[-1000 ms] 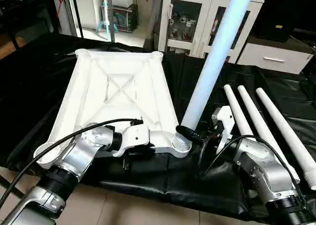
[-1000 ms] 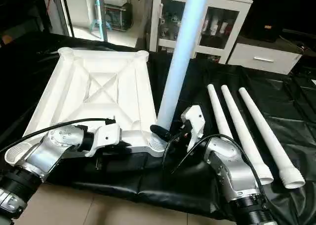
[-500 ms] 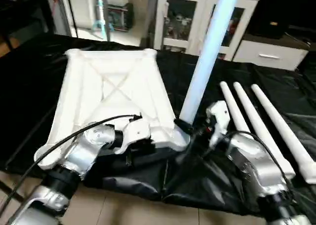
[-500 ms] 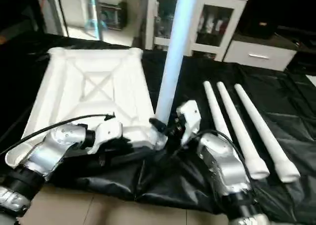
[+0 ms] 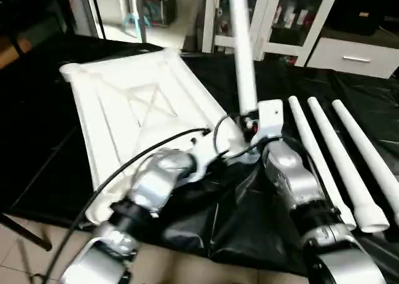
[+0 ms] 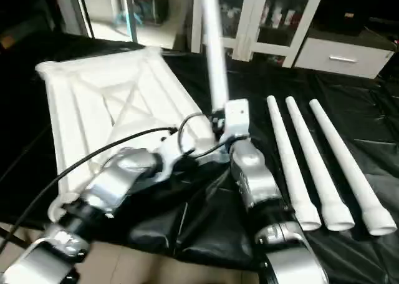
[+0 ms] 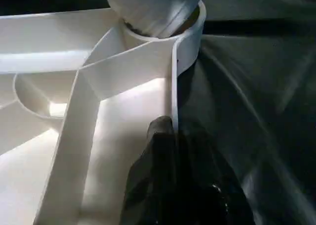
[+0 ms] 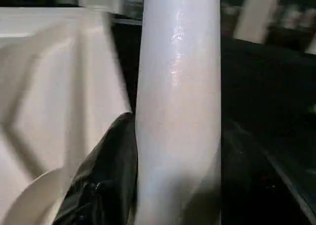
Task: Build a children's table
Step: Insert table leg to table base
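The children's table top lies upside down on a black sheet, with its X-braced ribs facing up. One white leg stands nearly upright in the near right corner socket. My right gripper is shut on this leg just above the socket, with a black finger on each side of the tube. My left gripper is shut on the top's rim wall beside that same socket. Three loose legs lie side by side on the sheet to the right.
A white glass-door cabinet and a white drawer unit stand behind the sheet. The black sheet is bunched up under the near corner. Tiled floor begins at the sheet's front edge.
The view has swung and tilted. The held leg, which leaned to the right, now stands almost upright in its socket. Both arms have drawn in towards the near corner, and both grips are unchanged.
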Tool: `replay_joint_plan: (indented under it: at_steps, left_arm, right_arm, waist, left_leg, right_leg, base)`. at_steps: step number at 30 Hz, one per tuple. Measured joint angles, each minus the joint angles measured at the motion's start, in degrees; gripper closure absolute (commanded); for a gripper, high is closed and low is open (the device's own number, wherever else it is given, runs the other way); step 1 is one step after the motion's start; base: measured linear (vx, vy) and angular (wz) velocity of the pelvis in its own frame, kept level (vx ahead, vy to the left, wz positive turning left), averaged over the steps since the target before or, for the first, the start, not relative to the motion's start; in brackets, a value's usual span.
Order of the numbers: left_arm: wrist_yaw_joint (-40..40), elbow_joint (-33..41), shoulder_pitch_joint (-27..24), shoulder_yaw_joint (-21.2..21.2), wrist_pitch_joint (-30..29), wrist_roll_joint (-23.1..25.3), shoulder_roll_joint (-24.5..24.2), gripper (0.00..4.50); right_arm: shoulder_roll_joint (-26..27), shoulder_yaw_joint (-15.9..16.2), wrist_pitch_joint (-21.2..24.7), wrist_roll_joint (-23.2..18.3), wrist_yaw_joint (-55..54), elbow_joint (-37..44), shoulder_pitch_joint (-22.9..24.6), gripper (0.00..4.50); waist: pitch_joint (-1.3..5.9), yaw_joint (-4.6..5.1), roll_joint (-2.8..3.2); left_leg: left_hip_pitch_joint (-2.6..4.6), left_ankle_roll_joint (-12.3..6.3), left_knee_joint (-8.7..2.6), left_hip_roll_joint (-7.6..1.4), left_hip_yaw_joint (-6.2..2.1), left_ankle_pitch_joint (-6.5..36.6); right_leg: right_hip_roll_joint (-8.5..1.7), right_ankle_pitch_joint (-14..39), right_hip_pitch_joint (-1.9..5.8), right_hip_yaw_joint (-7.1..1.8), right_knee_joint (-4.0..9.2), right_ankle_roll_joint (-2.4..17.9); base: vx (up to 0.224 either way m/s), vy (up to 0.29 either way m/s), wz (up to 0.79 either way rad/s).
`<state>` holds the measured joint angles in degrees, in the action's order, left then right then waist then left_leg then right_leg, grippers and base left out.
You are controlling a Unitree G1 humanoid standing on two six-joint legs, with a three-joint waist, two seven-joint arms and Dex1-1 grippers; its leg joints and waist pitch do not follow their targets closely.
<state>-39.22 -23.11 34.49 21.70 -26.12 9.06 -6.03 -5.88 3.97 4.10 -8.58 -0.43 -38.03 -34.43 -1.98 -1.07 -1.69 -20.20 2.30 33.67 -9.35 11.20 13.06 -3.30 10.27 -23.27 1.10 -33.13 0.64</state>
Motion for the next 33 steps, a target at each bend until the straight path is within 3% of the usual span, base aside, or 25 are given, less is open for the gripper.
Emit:
replay_joint_plan:
  at_steps: [7, 10, 14, 18, 21, 24, 27, 29, 32, 33]
  left_arm:
    - [0.7, 0.2, 0.0, 0.3, 0.6, 1.1, -0.5, 4.5]
    - [0.2, 0.2, -0.2, 1.7, 4.6, 1.1, -2.9, 4.5]
    - [-2.6, 0.3, -0.8, 2.2, 11.0, 1.4, -6.4, 4.5]
    - [-6.9, 0.7, -2.1, 2.2, 21.6, 1.4, -12.2, 4.5]
    - [-10.1, 0.2, -2.7, 1.9, 26.1, 0.6, -14.6, 4.5]
    - [-12.9, -1.3, -3.3, 1.1, 30.2, -1.2, -17.3, 4.5]
    - [-15.0, -3.3, -3.4, -0.2, 32.4, -2.6, -18.3, 4.5]
    - [-16.6, -4.3, -3.5, -1.0, 33.4, -3.4, -19.0, 3.92]
    - [-17.6, -4.9, -3.9, -2.5, 34.2, -5.4, -19.2, 3.9]
    - [-18.3, -4.7, -4.0, -3.6, 34.5, -7.4, -18.8, 3.56]
  right_arm:
    - [1.2, 0.1, -3.6, 1.7, -1.6, -3.2, -1.1, 2.64]
    - [1.5, -0.2, -6.3, 1.0, 0.2, -3.0, -0.5, 2.64]
    - [2.1, -2.3, -7.6, -3.2, 4.8, 0.5, 1.5, 2.64]
    - [2.1, -4.8, -4.4, -11.8, 14.2, 7.2, 5.2, 2.64]
    - [-0.9, -5.2, -1.1, -15.2, 20.2, 12.4, 6.5, 2.64]
    - [-5.8, -7.4, 0.8, -17.2, 24.2, 16.9, 7.1, 2.64]
    - [-8.5, -8.0, 3.9, -20.7, 29.4, 21.9, 9.3, 2.64]
    - [-9.5, -8.3, 5.0, -21.9, 31.2, 23.0, 10.3, 2.64]
    - [-10.6, -8.7, 7.1, -23.4, 32.8, 24.7, 11.2, 2.64]
    - [-10.8, -9.2, 8.0, -24.1, 33.4, 25.7, 11.7, 2.64]
  waist:
    - [-0.22, 0.11, -0.08]
    - [-0.49, 0.14, 0.05]
    - [-0.74, -0.15, 0.09]
    - [-0.86, -0.84, 0.22]
    - [-0.93, -1.48, 0.33]
    - [-0.94, -1.97, 0.29]
    - [-0.94, -1.82, 0.29]
    - [-0.94, -1.58, 0.3]
    - [-1.01, -1.5, 0.31]
    - [-1.03, -1.67, 0.26]
  left_leg:
    - [0.02, -0.12, 0.15, -0.06, 0.15, 0.1]
    - [0.03, 0.2, 0.16, -0.09, 0.17, 0.1]
    - [-0.09, -0.01, 0.17, -0.13, 0.23, 0.0]
    - [-0.87, -0.21, 0.47, -0.15, 0.28, -0.1]
    - [-1.29, -0.24, 0.78, -0.17, 0.28, -0.1]
    - [-1.21, -0.25, 1.01, -0.19, 0.3, -0.2]
    - [-1.04, -0.2, 1.13, -0.2, 0.38, -0.2]
    - [-0.94, -0.06, 1.13, -0.21, 0.39, -0.3]
    - [-0.93, 0.11, 1.11, -0.28, 0.38, -0.5]
    - [-0.94, 0.16, 1.12, -0.31, 0.38, -0.6]
  right_leg:
    - [-0.02, 0.0, 0.0, -0.05, -0.03, 0.1]
    - [-0.02, 0.0, 0.0, -0.05, -0.11, 0.1]
    - [-0.01, 0.0, -0.18, -0.05, -0.26, 0.1]
    - [-0.02, 0.0, -1.16, -0.1, -0.95, 0.1]
    - [-0.04, 0.0, -1.69, -0.11, -1.31, 0.1]
    - [-0.04, 0.0, -1.65, -0.18, -1.52, 0.1]
    - [-0.05, 0.1, -1.63, -0.32, -1.8, 0.1]
    - [-0.05, 0.1, -1.6, -0.33, -1.91, 0.1]
    - [-0.04, 0.0, -1.64, -0.28, -2.1, 0.1]
    - [-0.03, 0.0, -1.63, -0.24, -2.13, 0.1]
  base:
    - [0.0, 0.0, 0.0]
    - [0.0, 0.0, 0.0]
    - [0.0, 0.0, 0.0]
    - [0.0, 0.0, 0.0]
    - [0.0, 0.0, 0.0]
    - [0.0, 0.0, 0.0]
    - [0.0, 0.0, 0.0]
    - [0.0, 0.0, 0.0]
    - [0.0, 0.0, 0.0]
    - [0.0, 0.0, 0.0]
